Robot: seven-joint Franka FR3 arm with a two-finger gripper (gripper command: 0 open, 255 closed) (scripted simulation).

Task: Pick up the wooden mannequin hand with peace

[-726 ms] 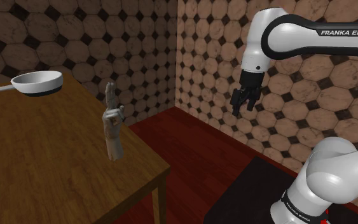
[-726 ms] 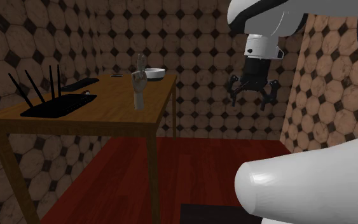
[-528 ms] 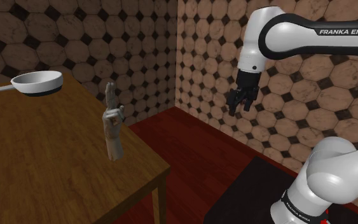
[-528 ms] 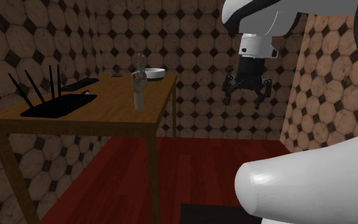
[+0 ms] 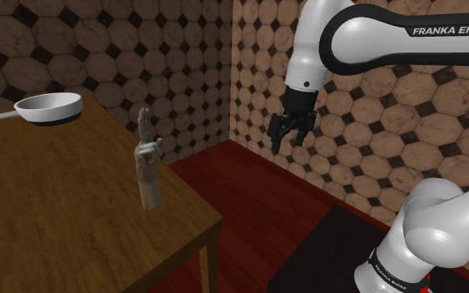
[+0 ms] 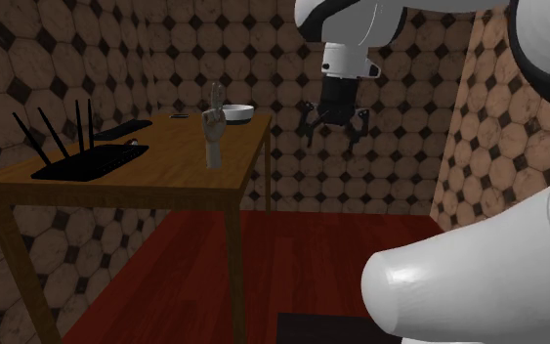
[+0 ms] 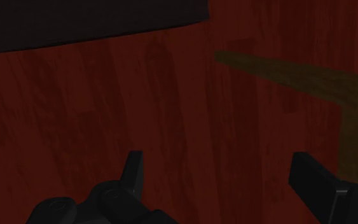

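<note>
Beside the table (image 5: 57, 208), out over the red floor (image 5: 257, 208), the gripper (image 5: 284, 143) hangs with its fingers spread wide and nothing between them. In the last moments the arm has swung it toward the table, closing a little of the gap. I read this as the approach under way, with the grasp not yet begun. The mannequin hand (image 5: 147, 162) stands upright on the table near the edge that faces the gripper, two fingers raised, well apart from the pan (image 5: 49, 108) at the table's far end. The gripper is off the table's edge, well apart from the mannequin hand and roughly level with its upper part, so more sideways travel is likely needed.
</note>
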